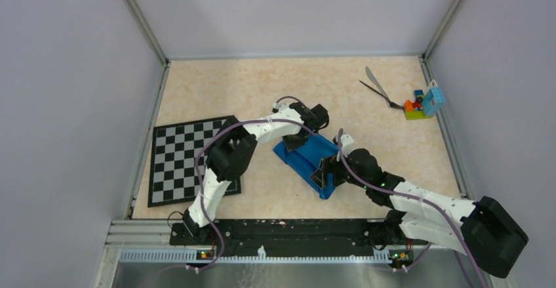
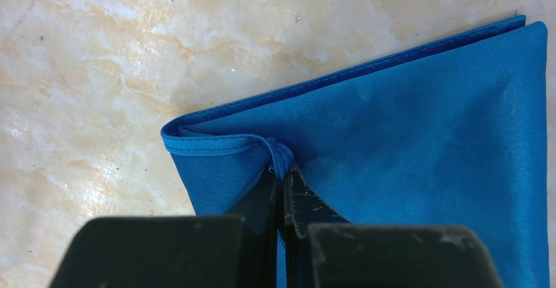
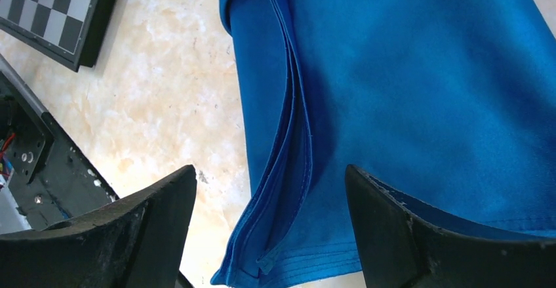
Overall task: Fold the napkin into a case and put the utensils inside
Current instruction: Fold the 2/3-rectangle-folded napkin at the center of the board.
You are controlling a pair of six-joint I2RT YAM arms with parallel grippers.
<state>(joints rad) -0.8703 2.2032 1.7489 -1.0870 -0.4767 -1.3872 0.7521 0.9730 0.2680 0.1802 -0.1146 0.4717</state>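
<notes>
Pale grey walls (image 1: 65, 104) enclose 3 sides of a beige marbled table (image 1: 262, 84). Metal rails (image 1: 141, 19) edge the corners; light is even.

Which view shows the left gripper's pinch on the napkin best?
Left wrist: the left gripper is shut on a hemmed corner of the napkin, close up. Top external shows it small, with the pinch hidden. Right wrist shows only the napkin's layered edge.

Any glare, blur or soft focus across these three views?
Top external: evenly lit, sharp. Left wrist: glare patches on the table; left gripper dark against the cloth. Right wrist: napkin stitching crisp; right gripper dark at the bottom edge.
</notes>
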